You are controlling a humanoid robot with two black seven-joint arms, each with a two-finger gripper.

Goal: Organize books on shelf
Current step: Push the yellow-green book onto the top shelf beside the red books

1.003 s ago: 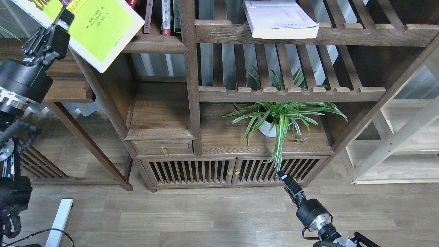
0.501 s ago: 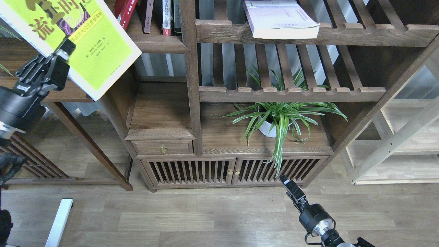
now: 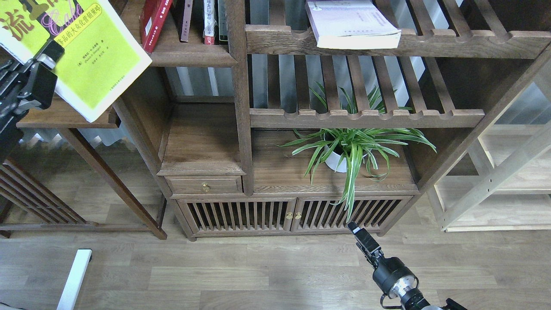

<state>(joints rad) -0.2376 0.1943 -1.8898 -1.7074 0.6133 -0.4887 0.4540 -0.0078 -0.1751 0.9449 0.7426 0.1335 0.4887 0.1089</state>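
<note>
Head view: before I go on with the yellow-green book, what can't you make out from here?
- yellow-green book: top cut off by the frame's upper edge.
- left gripper: shut on that book; one finger hidden behind the cover.
- red book and the slim volumes beside it: upper parts cut off, titles unreadable.
- lavender-white book: cover print too small.
- right gripper: dark, seen lengthwise; fingers indistinguishable.

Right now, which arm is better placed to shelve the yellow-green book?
Left. The left gripper already grips the yellow-green book just left of the shelf; the right gripper is low near the floor, empty.
</note>
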